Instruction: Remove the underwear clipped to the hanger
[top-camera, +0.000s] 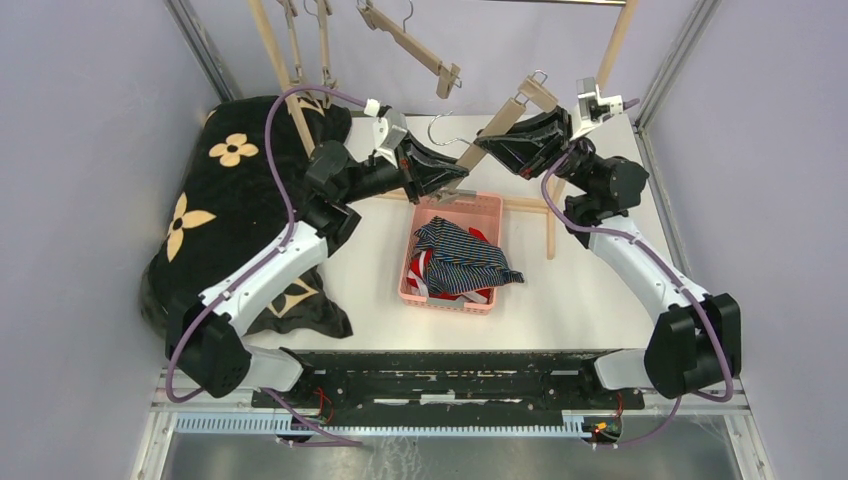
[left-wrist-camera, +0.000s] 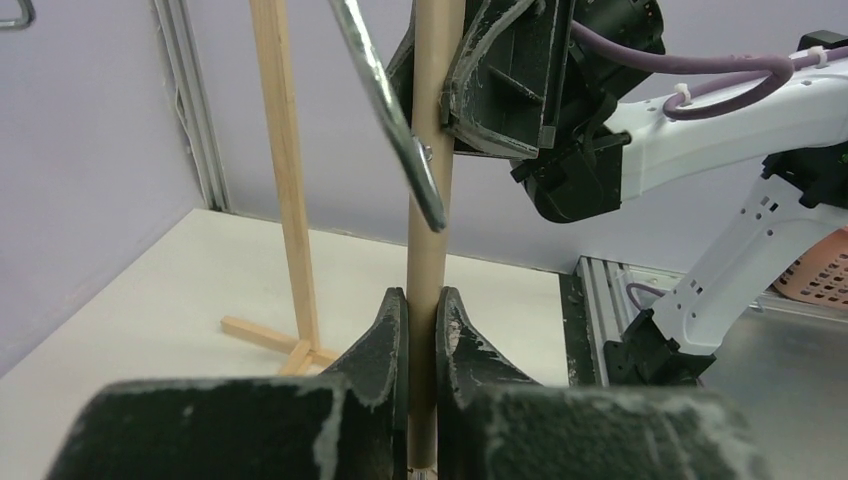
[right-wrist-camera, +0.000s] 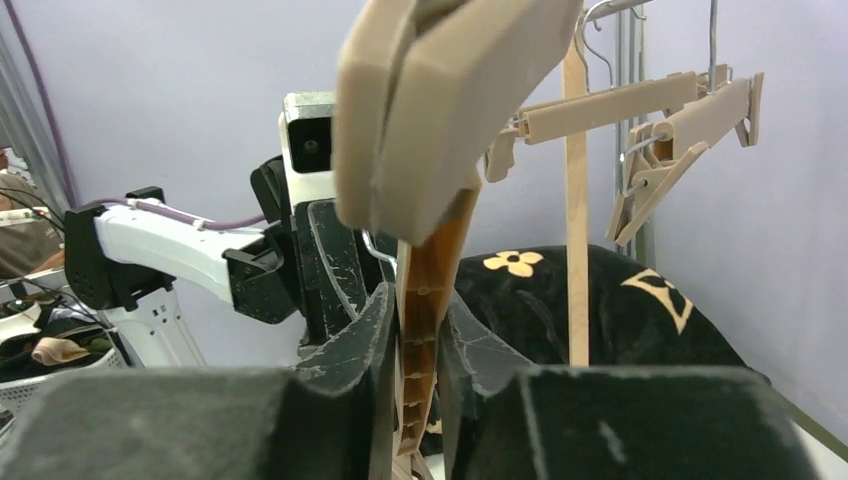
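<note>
While you watch from overhead, the white table (top-camera: 590, 290) takes up most of the middle of the frame. The black blanket with tan flowers (top-camera: 240, 200) is heaped along its left side. At centre frame sits the pink basket (top-camera: 487, 205), and the underwear lies bundled inside it: dark blue striped boxers (top-camera: 460, 255) on top, red briefs (top-camera: 480, 234) showing at the edges. Above the basket's far rim, a wooden hanger (top-camera: 500, 120) slants up to the right. Your left gripper (left-wrist-camera: 424, 300) pinches its lower end. Your right gripper (right-wrist-camera: 420, 300) is clamped on it higher up, just below the clip (right-wrist-camera: 440, 110).
</note>
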